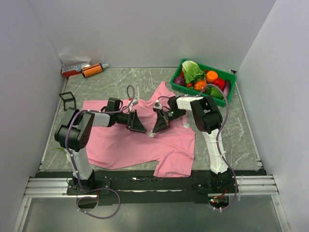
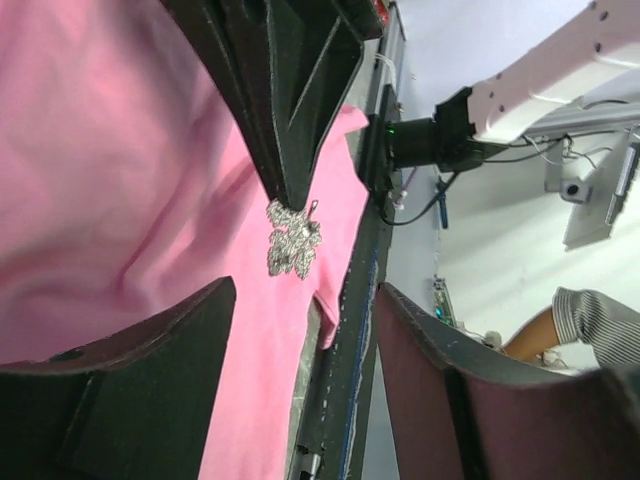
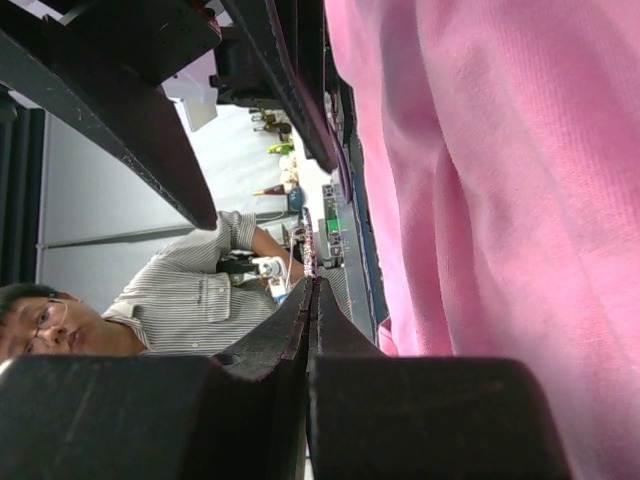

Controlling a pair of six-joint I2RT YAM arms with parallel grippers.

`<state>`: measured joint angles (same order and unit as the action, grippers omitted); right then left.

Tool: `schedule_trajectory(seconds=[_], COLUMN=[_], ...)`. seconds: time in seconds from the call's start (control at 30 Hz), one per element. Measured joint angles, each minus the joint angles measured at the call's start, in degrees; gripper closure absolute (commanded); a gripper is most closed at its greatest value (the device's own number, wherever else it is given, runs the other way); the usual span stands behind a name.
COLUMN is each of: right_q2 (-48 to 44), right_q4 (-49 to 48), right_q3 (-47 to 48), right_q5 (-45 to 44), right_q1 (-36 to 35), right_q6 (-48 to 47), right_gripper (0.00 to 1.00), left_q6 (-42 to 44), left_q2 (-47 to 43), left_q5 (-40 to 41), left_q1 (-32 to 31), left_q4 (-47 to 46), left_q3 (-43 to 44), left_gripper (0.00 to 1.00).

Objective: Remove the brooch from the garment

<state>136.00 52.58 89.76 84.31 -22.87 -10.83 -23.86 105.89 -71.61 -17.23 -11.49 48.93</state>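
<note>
One left claw [image 1: 137, 124] sits spread over the one pink garment [image 1: 120, 145] lying flat on the surface [image 1: 120, 82], one tiny silvery brooch [image 2: 292, 238] rests mid-chest, and one right claw [image 1: 155, 129] is pressed together, pinching its top.

Green crate [image 1: 232, 89] at far right corner, holding lettuce [image 1: 192, 71], orange fruit [image 1: 211, 76], red tomato [image 1: 219, 83]. Orange-black cylinder [image 1: 92, 70] and red item [image 1: 71, 73] at far left corner. Black wire stand [image 1: 68, 100] by left edge. Beyond the near edge, a man in glasses and a striped shirt [image 3: 150, 310].
</note>
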Motion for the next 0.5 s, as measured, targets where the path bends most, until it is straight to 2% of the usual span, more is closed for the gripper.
schedule_trajectory(seconds=[0.27, 0.5], right_q2=[-0.02, -0.11], right_q4=[2.60, 4.13], right_q3=[2.14, 2.40], right_q5=[0.02, 0.04], right_q1=[-0.13, -0.37], right_q6=[-3.56, -5.77], right_gripper=[1.00, 1.00], left_q6=[1.92, 6.73], left_q2=[3.26, 5.84], left_q5=[-3.56, -5.35], left_q1=[-1.97, -2.49], left_q4=[3.21, 9.60], left_q3=[5.27, 8.52], left_gripper=[0.46, 0.59])
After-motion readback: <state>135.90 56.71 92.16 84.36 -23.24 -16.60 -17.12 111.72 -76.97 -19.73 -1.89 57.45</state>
